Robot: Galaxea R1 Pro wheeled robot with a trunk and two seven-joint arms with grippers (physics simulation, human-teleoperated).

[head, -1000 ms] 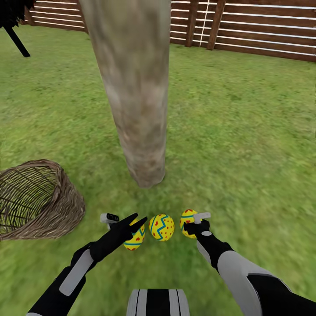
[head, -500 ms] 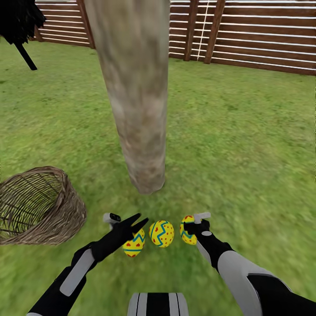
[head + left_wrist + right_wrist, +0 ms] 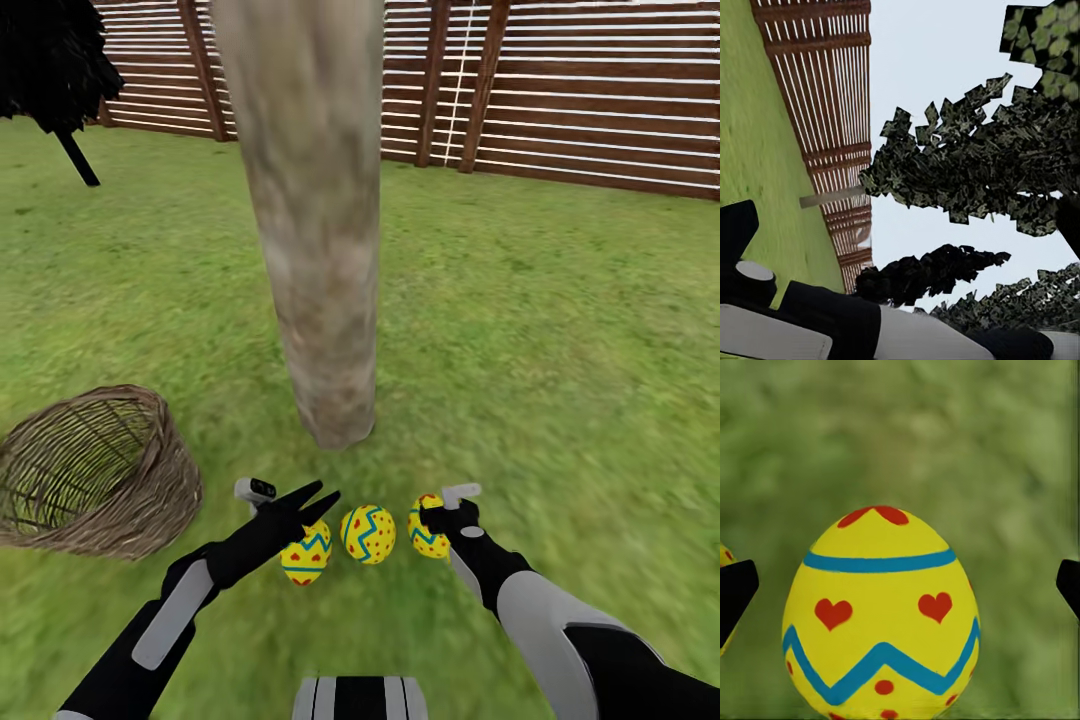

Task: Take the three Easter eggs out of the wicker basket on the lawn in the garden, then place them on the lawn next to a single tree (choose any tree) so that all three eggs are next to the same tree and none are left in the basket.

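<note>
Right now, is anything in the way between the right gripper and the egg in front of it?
Nothing visible. In the right wrist view the egg stands between the spread fingertips of the right gripper, with only lawn behind it.

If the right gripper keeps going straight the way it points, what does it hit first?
Most likely the egg standing between the open fingers of the right gripper, with grass behind it. How close it is remains unclear.
</note>
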